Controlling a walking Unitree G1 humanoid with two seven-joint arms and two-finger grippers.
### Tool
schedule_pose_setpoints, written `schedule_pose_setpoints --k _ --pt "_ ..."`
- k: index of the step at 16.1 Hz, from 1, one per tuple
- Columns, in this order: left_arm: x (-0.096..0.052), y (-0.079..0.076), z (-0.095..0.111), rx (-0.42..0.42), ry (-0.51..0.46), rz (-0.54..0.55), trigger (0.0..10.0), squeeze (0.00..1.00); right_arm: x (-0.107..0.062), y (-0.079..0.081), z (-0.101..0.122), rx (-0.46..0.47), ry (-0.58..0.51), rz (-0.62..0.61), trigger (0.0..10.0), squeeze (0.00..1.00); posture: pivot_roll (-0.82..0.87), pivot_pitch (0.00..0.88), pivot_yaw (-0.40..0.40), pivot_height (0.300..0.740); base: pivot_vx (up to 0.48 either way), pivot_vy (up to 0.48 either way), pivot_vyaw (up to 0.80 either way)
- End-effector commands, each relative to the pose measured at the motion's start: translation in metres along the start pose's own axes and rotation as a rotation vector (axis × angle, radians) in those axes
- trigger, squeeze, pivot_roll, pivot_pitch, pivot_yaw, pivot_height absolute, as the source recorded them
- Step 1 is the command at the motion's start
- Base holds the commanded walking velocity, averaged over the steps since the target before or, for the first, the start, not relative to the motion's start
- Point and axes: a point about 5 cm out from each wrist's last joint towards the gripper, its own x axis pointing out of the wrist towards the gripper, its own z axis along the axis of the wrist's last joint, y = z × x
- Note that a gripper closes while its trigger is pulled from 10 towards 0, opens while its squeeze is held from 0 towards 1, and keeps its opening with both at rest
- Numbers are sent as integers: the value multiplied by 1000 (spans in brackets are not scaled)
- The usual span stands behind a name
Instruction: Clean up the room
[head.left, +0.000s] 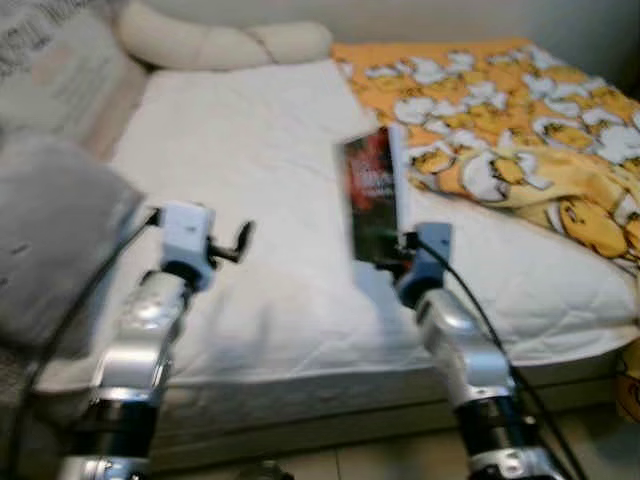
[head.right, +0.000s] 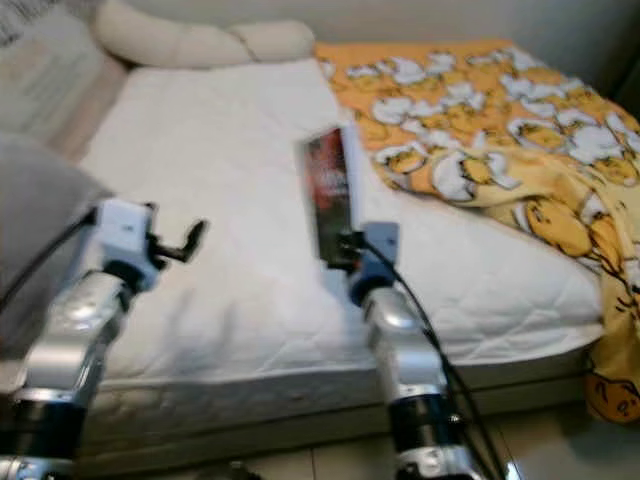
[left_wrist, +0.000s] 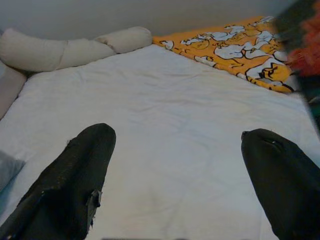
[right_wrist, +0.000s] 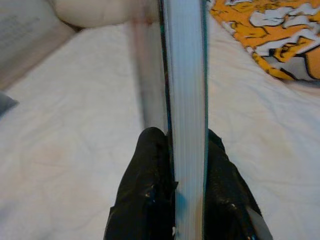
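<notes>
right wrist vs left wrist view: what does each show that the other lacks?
Right wrist: the right tool shut on a book, page edge facing the camera.

Left wrist: the left tool open over the bare sheet, holding nothing.

Both: white sheet and orange patterned blanket.
</notes>
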Motion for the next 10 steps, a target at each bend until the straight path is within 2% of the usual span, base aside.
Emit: schedule_pose_setpoints --k 1,3,6,10 --pt "-1 7 2 12 -1 18 10000 1000 1 1 11 5 -48 -3 10000 0 101 0 2 740 0 371 0" --pt "-1 7 2 7 0 22 10000 1000 1 0 10 6 -46 -5 10000 0 102 0 2 740 0 351 0" --pt "0 8 3 -22 5 45 10000 1000 1 0 10 10 -43 -5 10000 0 103 0 3 740 0 0 0" --pt "0 8 3 -18 -2 37 10000 1000 0 1 9 8 -41 -1 10000 0 103 0 1 740 0 0 0"
